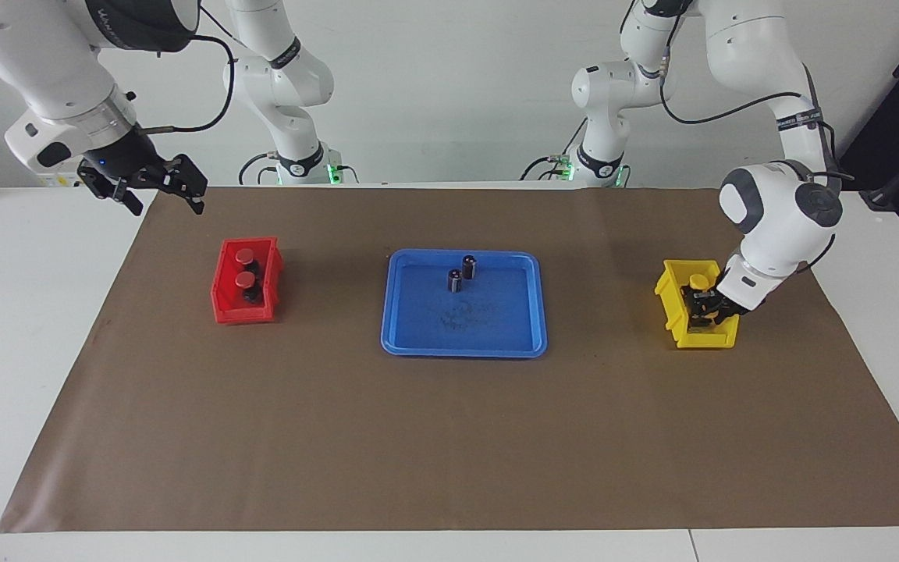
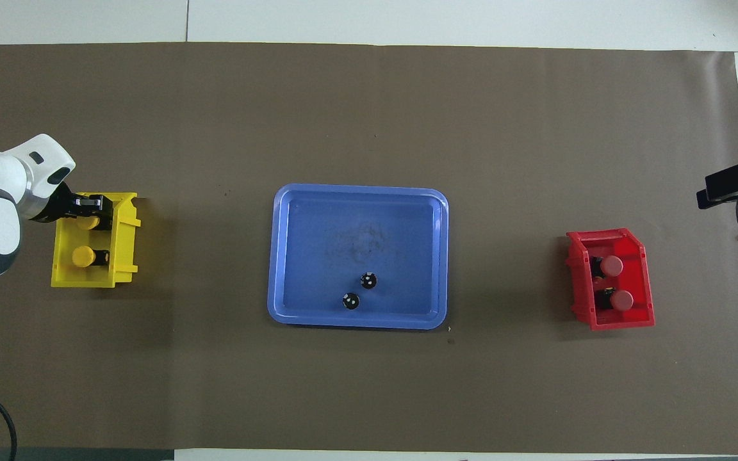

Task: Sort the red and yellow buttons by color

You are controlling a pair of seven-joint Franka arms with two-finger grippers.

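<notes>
Two red buttons [image 1: 244, 256] [image 1: 245, 279] lie in the red bin [image 1: 223, 300] toward the right arm's end of the table; they also show in the overhead view [image 2: 611, 265] [image 2: 622, 299]. Two yellow buttons lie in the yellow bin [image 1: 676, 312] toward the left arm's end. My left gripper [image 1: 711, 311] is down inside this bin at the yellow button farther from the robots [image 2: 87, 222]. The other yellow button [image 1: 699, 281] [image 2: 82, 256] lies free beside it. My right gripper [image 1: 167, 204] is open and empty, raised over the mat's end beside the red bin.
A blue tray [image 1: 461, 349] [image 2: 356, 190] sits mid-table between the two bins. Two dark cylinders with black, white-specked tops [image 1: 469, 266] [image 1: 455, 280] stand in its part nearer the robots. A brown mat [image 1: 449, 437] covers the table.
</notes>
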